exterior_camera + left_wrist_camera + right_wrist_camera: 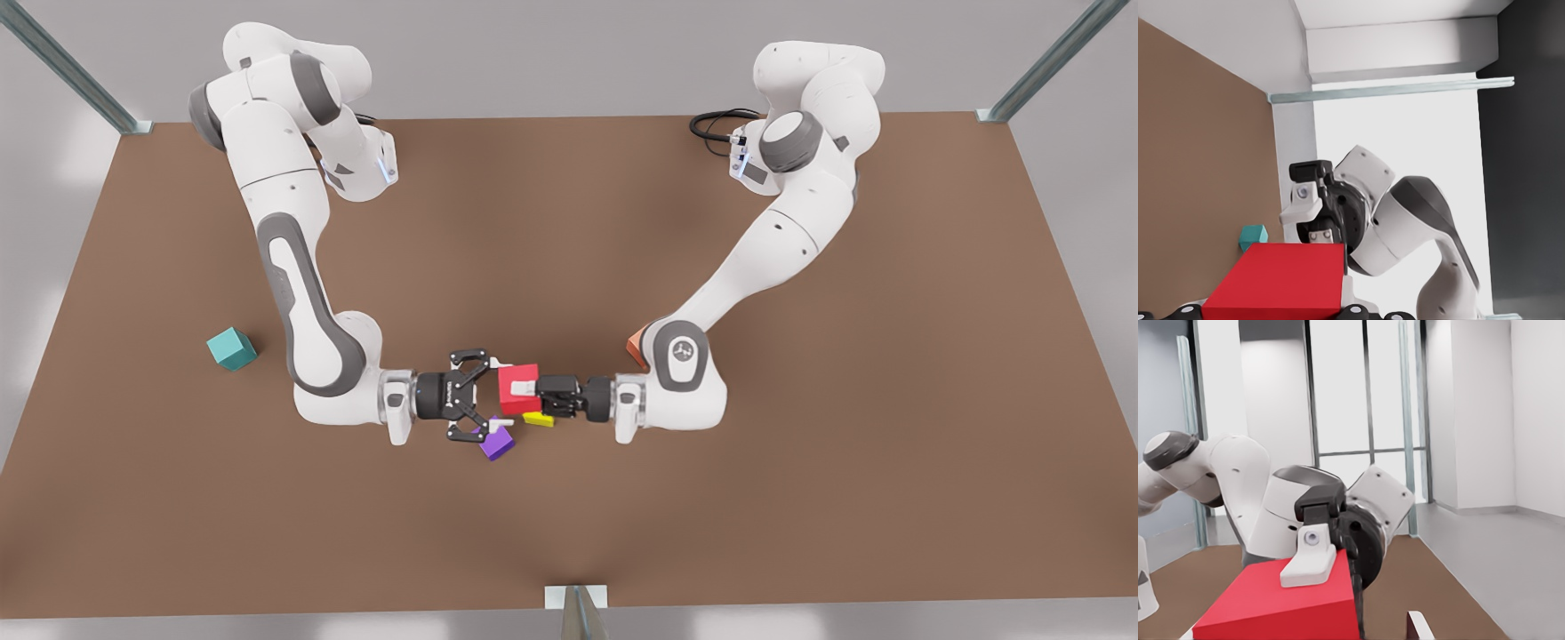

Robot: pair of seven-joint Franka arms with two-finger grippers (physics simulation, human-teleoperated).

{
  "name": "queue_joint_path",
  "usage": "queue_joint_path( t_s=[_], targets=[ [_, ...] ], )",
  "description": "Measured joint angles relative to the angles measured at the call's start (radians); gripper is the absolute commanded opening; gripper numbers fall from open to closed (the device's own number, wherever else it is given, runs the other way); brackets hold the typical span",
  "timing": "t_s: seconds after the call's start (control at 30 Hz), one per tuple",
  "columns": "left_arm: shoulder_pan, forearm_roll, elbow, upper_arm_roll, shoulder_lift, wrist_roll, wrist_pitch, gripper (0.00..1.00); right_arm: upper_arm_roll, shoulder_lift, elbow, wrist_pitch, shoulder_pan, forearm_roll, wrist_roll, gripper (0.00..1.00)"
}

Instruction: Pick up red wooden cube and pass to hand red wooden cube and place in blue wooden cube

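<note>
The left gripper [540,389] is pinched narrow on the red wooden cube [518,388] and holds it up in the air. One of its white fingertips [1308,563] lies flat on a face of the cube.

The right gripper [500,393] is on the other side of the red cube, facing the left one. Its fingers are spread wide, and the edge of the cube sits just between them. They do not seem to squeeze it yet.

This looks like the hand-over step. To do it well, the right gripper should slide on a bit more, so its pads lie flat on two bare faces. It should close first. Only then should the left gripper let go. If both let go, or the pads catch a corner, the cube could tip and fall.

The red cube has flat sides, sharp edges and a dull, smooth skin with no shine.

Just under the red cube lie a purple cube [498,442] and a yellow cube [538,419]. A salmon-orange cube [637,347] peeks out from behind the arm that holds the red cube. The blue wooden cube [232,348] is well apart from the red cube, past the right arm, alone on the flat brown table [800,489]. I think it is the place to go next.
</note>
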Motion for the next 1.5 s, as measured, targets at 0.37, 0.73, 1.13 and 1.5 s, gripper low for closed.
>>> queue_joint_path(
  t_s=[0.37,0.73,1.13,1.5],
  targets=[
    [-0.003,-0.002,0.000,0.000,0.002,-0.003,0.004,0.62,0.017,0.016,0.015,0.011,0.003,0.028,-0.005,0.99],
    [-0.004,-0.001,0.000,0.001,0.005,-0.006,0.006,0.64,0.016,0.016,0.017,0.000,0.003,0.025,-0.004,0.52],
    [0.134,0.005,-0.051,0.000,-0.016,0.020,-0.052,1.00,0.013,0.010,0.018,-0.005,-0.015,0.001,0.003,0.52],
    [0.454,1.183,0.053,0.042,-0.408,-0.212,-0.838,1.00,-0.006,-0.071,0.110,-0.253,-0.337,-1.005,0.082,0.52]
  ],
)
